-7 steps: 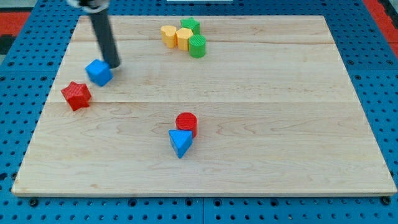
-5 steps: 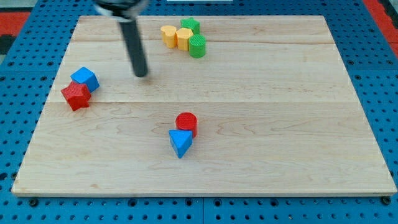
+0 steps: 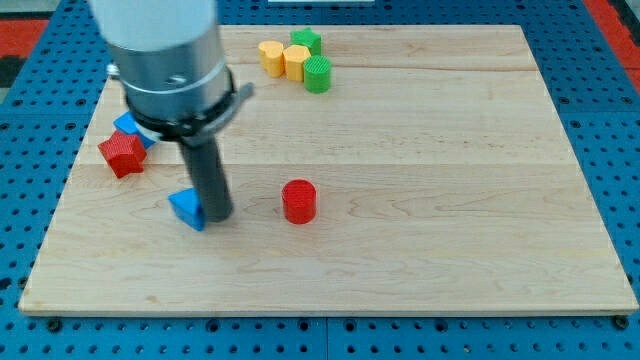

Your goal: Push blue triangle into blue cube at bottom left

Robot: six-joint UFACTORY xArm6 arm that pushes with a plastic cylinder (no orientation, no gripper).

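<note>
The tip point(image 3: 220, 217) is down on the wooden surface point(image 3: 450, 200), pressed right against the blue triangle point(image 3: 187, 208), touching its right side as the view has it. That triangle sits left of centre, in the lower half of the surface. There are no fingers to report here: the arm ends in a plain dark rod, nothing open, nothing closed. Up and to the view's left, the blue cube point(image 3: 127, 127) peeks out from behind the arm's grey body, touching the red star point(image 3: 122, 154) just below it. Triangle and cube are apart, with bare wood between them. To the tip's right stands the red cylinder point(image 3: 299, 201), near but not touching. Up at the view's top, a tight cluster: a yellow block point(image 3: 269, 55), a second yellow block point(image 3: 295, 62), a green block point(image 3: 306, 41) and a green cylinder point(image 3: 318, 74), all huddled together.
</note>
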